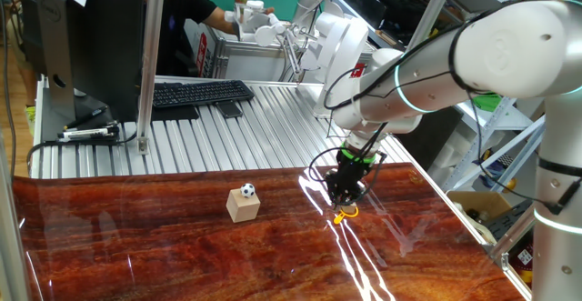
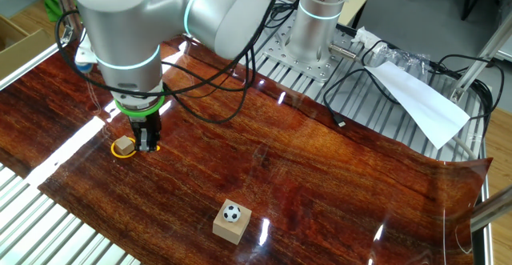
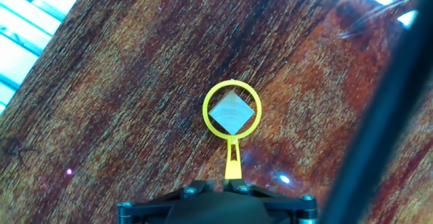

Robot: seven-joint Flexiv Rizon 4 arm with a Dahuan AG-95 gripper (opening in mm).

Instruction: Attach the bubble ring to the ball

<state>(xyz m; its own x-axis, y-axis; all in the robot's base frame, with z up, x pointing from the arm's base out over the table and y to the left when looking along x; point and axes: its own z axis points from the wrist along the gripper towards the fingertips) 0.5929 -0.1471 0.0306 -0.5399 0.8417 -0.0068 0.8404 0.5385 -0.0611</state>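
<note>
1. While the black two-finger gripper point(image 2: 146, 143) stands low over the red-brown wooden desk point(image 2: 320, 169), its fingers close on the short stem of the thin yellow plastic bubble ring point(image 3: 231, 114); in the hand view the stem goes in between the fingertips at the bottom edge.
2. The loop of the ring lies around a small tan wooden cube point(image 2: 124, 146), toward a short end of the desk, well away from the robot's base; whether the loop rests on the desk or is already raised a little, I cannot tell.
3. The tiny black-and-white soccer-patterned ball point(image 2: 231, 212) sits on top of a second tan wooden cube point(image 2: 230, 223), well apart from the gripper, toward the middle of the desk near the opposite long edge.
4. I judge the ring to be very light, thin and somewhat bendable, so a hard squeeze may deform it.
5. The stem is the right place to hold, because the loop stays free to go over the ball.
6. The ball is round and smooth and probably only resting on its cube, so a sideways push could roll it off.
</note>
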